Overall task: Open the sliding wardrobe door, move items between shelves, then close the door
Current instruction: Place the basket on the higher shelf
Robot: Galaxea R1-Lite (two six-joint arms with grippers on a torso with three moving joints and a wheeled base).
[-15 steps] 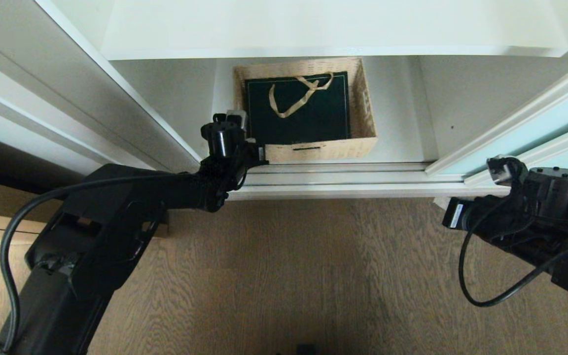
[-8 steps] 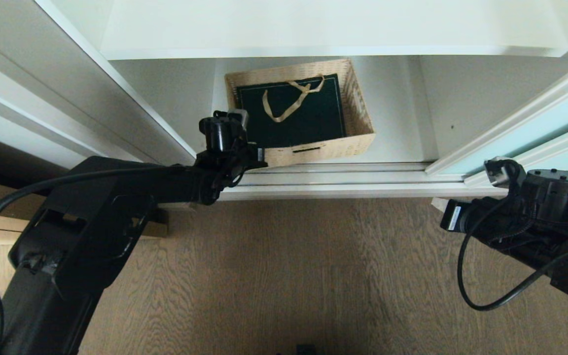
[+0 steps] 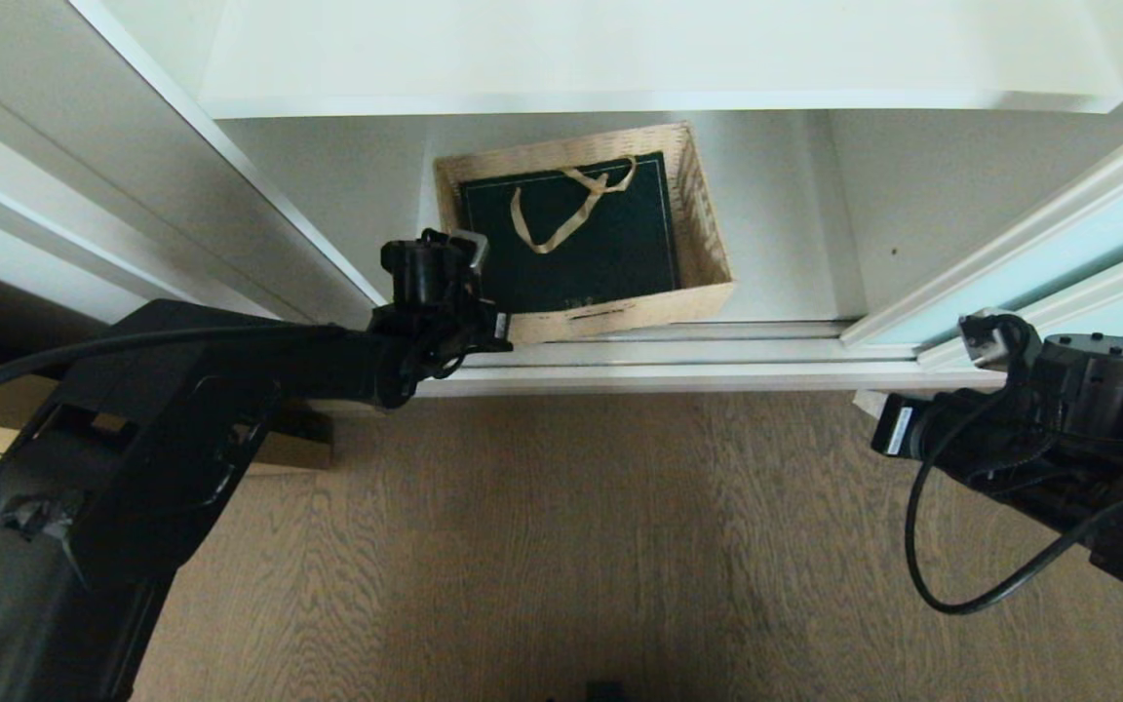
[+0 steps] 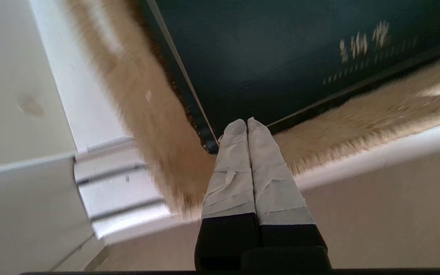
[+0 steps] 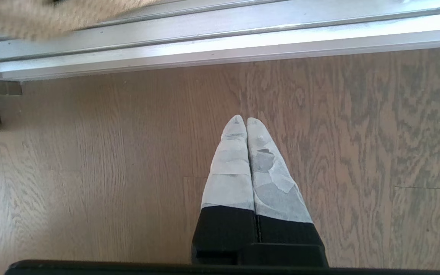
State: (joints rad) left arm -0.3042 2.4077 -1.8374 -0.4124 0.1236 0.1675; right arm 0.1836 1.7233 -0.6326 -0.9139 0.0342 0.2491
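Observation:
The tan wicker basket (image 3: pixel 620 314) sits skewed on the lower white shelf (image 3: pixel 776 263), with the flat dark green gift bag (image 3: pixel 571 253) lying inside it. My left gripper (image 4: pixel 246 124) is shut. Its taped tips sit at the basket's near left corner (image 4: pixel 143 114), over the bag's corner (image 4: pixel 281 57), with nothing seen between the fingers. My right gripper (image 5: pixel 246 121) hangs shut and empty over the wood floor, to the right of the opening. The pale blue-green sliding door (image 3: pixel 1088 244) stands pushed to the right, so the opening shows.
An upper white shelf (image 3: pixel 620 58) overhangs the basket. The metal door track (image 3: pixel 698 356) runs along the wardrobe's front edge. Brown wood-grain floor (image 3: pixel 571 536) lies in front. A white frame post (image 3: pixel 259 224) bounds the opening on the left.
The basket with the bag has slid left and turned, its near left corner following my left gripper. My left arm has swung left. The right arm has not moved.

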